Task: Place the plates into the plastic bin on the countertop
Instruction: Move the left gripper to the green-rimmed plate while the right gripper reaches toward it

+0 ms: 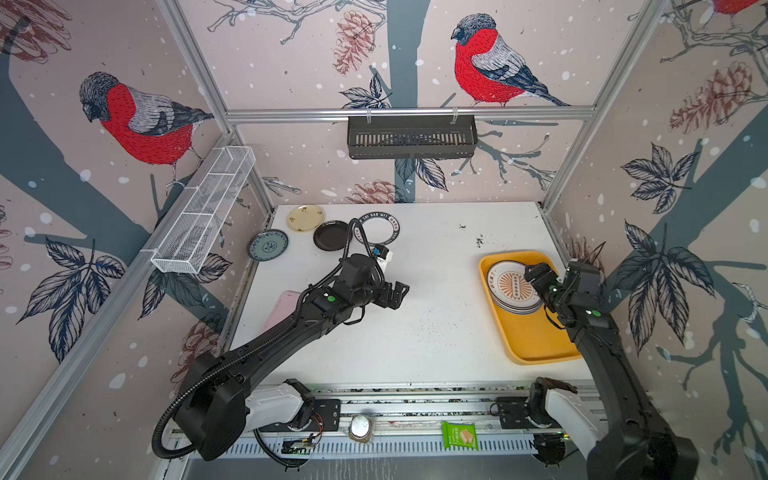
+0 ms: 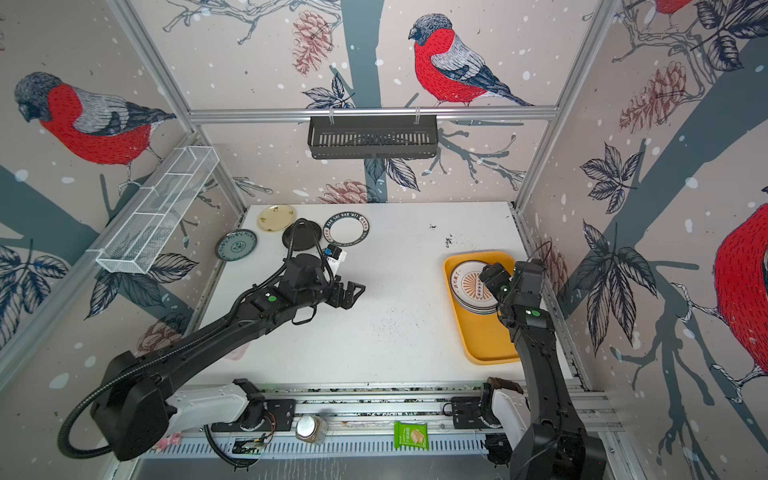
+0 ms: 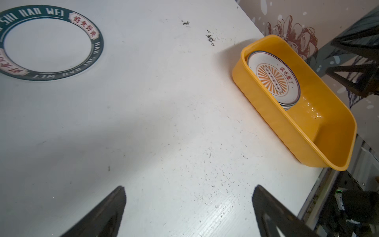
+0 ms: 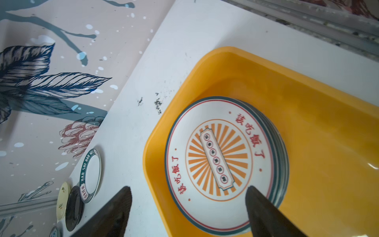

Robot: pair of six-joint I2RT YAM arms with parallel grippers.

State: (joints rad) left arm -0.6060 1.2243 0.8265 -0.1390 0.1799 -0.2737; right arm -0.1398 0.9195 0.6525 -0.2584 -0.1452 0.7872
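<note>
Four plates lie outside the plastic bin (image 1: pixel 536 345), close together at the far left corner of the countertop (image 1: pixel 436 332): a cream-yellow plate (image 1: pixel 305 217), a blue-grey patterned plate (image 1: pixel 268 244), a black plate (image 1: pixel 331 235) and a green-lettered plate (image 2: pixel 346 227). The others sit as one stack in the far half of the bin, with an orange sunburst plate (image 4: pixel 219 162) on top; the near half of the bin is bare. The right gripper (image 4: pixel 188 187) hangs over that stack with its jaws spread wide and nothing between them. One finger is above the sunburst plate's rim and the other appears just outside the bin's wall. The left gripper (image 3: pixel 189 187) is likewise wide and empty, above the bare middle of the countertop. The step in hand looks like the let-go onto the stack. To finish it well, the right arm can now swing away, as both fingers are already well above the wall and the plate's rim; a lower sideways exit could hook the rim and shift the stack. The green-lettered plate lies nearest the left gripper, so it seems the sensible next pick. Being flat and low-rimmed, it will probably need one finger worked under its edge.
</note>
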